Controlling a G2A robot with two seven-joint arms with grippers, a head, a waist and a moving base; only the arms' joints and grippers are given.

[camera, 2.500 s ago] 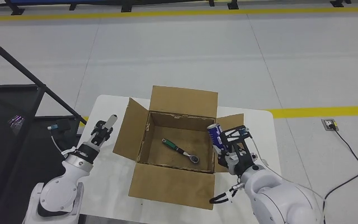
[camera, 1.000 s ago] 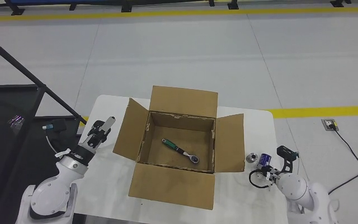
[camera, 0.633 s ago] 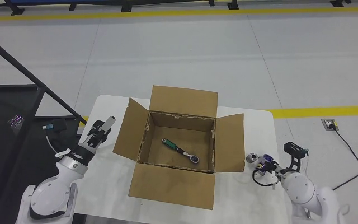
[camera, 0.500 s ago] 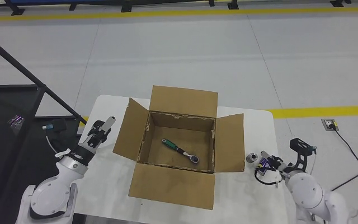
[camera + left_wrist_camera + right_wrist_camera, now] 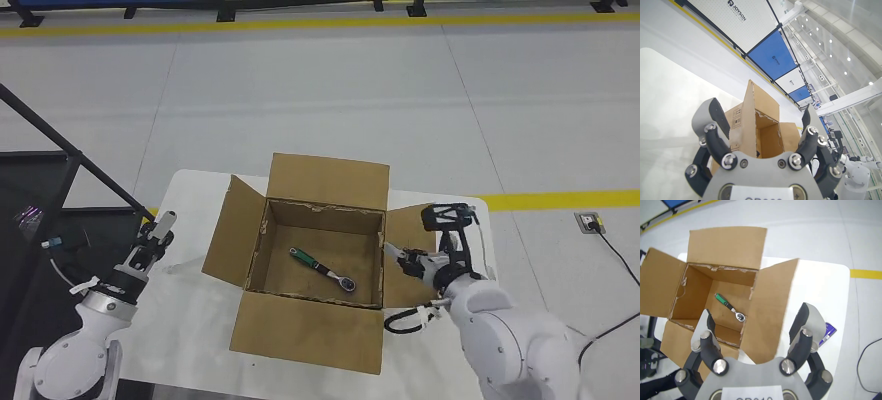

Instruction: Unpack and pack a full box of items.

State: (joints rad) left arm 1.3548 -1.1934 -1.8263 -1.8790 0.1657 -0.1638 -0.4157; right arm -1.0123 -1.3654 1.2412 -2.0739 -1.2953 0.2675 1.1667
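A brown corrugated cardboard box [image 5: 310, 335], flaps splayed, sits mid-frame on the white round-cornered worktop [image 5: 200, 300]; a steel ratchet wrench [image 5: 324, 270] with a green handle lies on its floor. The left jaws and the right jaws are spread, empty.

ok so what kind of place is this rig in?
Probably a factory hall or large test bay: a pale grey floor with yellow line markings, blue and white partition panels on black frames, and a high ceiling with rows of spotlights.
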